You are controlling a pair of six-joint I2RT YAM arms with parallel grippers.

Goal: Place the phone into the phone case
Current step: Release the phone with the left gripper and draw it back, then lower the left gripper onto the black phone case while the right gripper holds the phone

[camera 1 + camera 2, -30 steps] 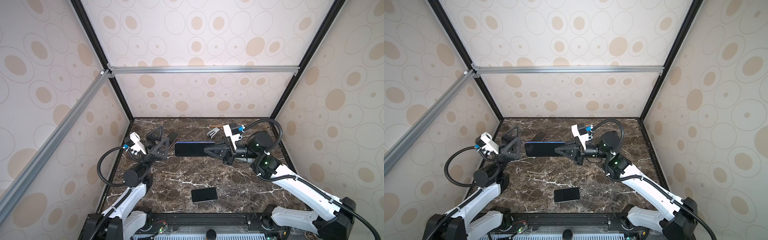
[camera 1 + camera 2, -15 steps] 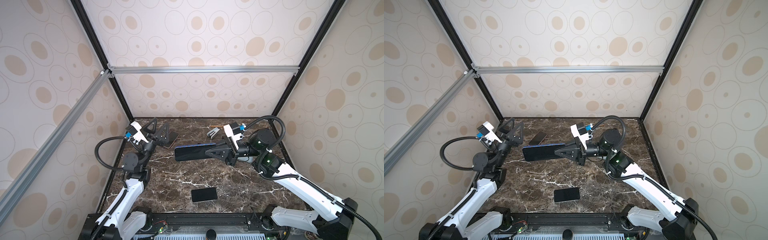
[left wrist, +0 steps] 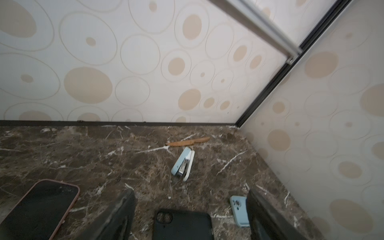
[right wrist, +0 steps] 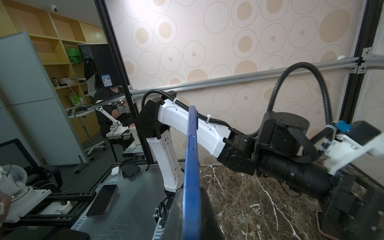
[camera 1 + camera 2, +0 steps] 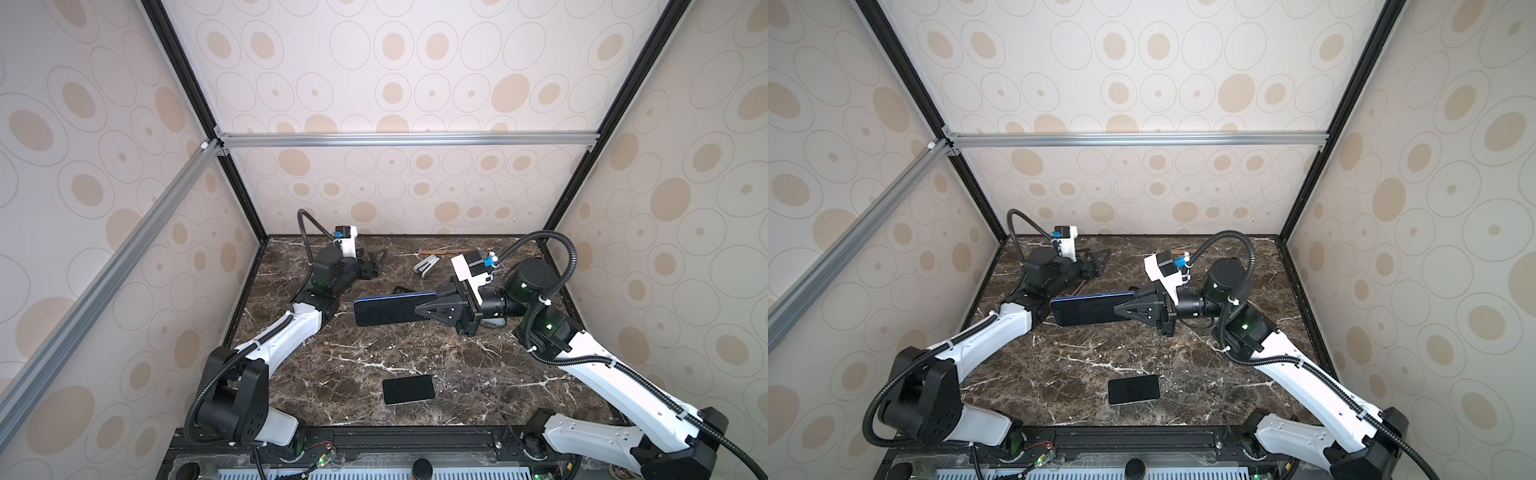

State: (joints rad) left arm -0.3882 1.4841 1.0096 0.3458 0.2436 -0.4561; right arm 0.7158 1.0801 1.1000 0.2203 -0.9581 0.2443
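What moved: the left gripper [image 5: 371, 266] has swung away from the blue phone [image 5: 384, 311] and out to about 11 o'clock on the table [image 5: 415, 353], with 12 at the far wall. The right gripper [image 5: 424, 305] has hardly moved.
Left gripper: its fingers [image 3: 261, 216] stand wide apart with nothing in them. The black case [image 3: 182, 225] lies flat on the table ahead of them.
Right gripper: it is pinched tight on one short end of the blue phone.
Where the phone is: up in the air over the middle of the table. It is tilted, and its free end points to 9 o'clock.
Where the case is: near 12 o'clock, ahead of the left gripper. I cannot tell which side is up.
How the phone will feel: I think hard, smooth and slippery, and the glass could crack. Held by one end, it may sag.
How the case will feel: I think light and bendy. Take it by its long sides and keep the hollow free.
Other things: a stapler [image 3: 184, 164] and a wooden knife [image 3: 188, 142] lie near 1 o'clock. A light blue case [image 3: 239, 209] lies under the right gripper and a pink-rimmed phone [image 3: 37, 207] by the left gripper. A spare phone [image 5: 408, 389] lies at 6 o'clock.
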